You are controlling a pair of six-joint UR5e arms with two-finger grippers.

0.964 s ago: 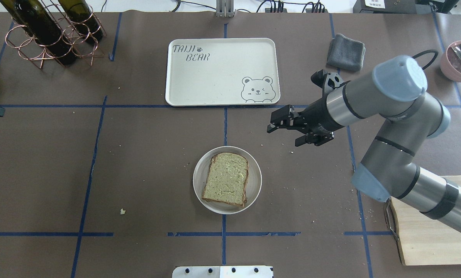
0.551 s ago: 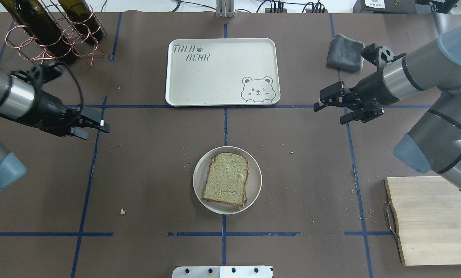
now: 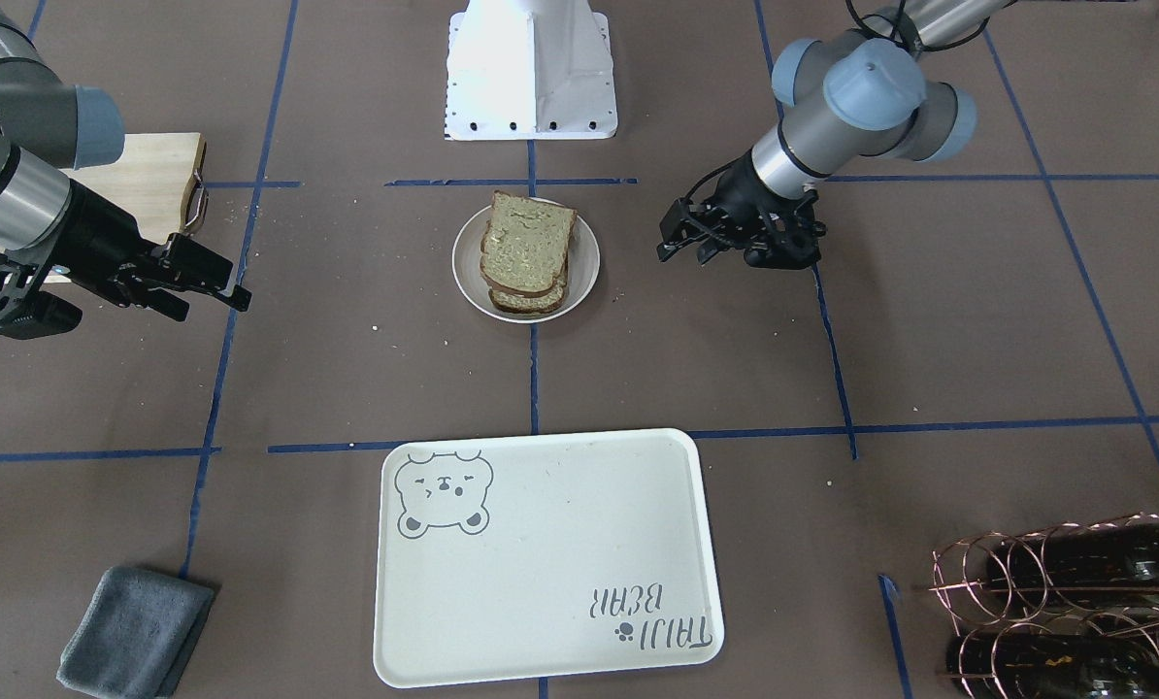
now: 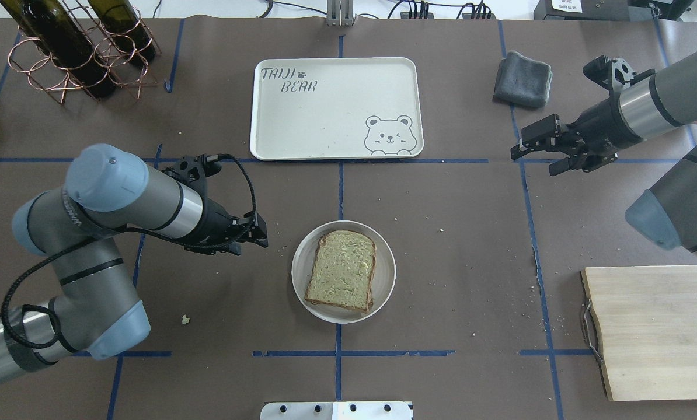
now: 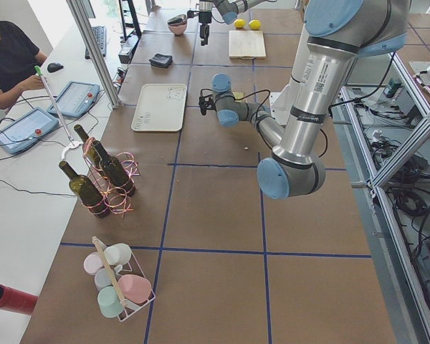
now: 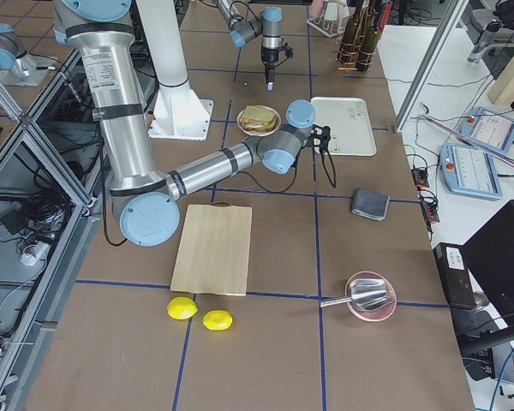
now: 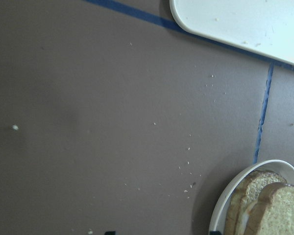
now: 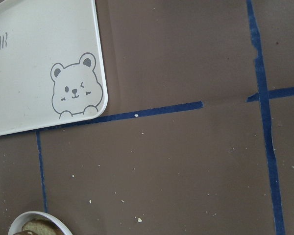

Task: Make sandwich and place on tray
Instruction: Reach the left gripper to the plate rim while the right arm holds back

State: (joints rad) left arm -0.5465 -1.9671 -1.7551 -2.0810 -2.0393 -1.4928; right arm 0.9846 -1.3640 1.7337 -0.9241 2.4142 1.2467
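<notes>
Overhead view, transfer stage. The sandwich (image 4: pixel 341 269) sits assembled on a round plate (image 4: pixel 386 274) at frame centre, both slices stacked and roughly square to each other. In the left wrist view a pale layer shows between the slices at lower right, which I take to be the egg. The tray (image 4: pixel 325 116) lies at upper centre, well apart from the plate and with nothing on it.

The left gripper (image 4: pixel 254 242) hangs just beside the plate at centre left, pointing toward it. Its jaws look parted and carry nothing. The right gripper (image 4: pixel 532 162) is at upper right, far from both plate and tray, with its jaws plainly apart and empty.

I judge that building is done and that moving the sandwich to the tray is the step in hand, with my left arm the one placed for it.

The next move calls for lowering the left gripper to the plate's edge and closing on its rim. The plate must then be lifted level, so the top slice does not slide off the filling, and carried up-frame to the bare middle of the tray.
</notes>
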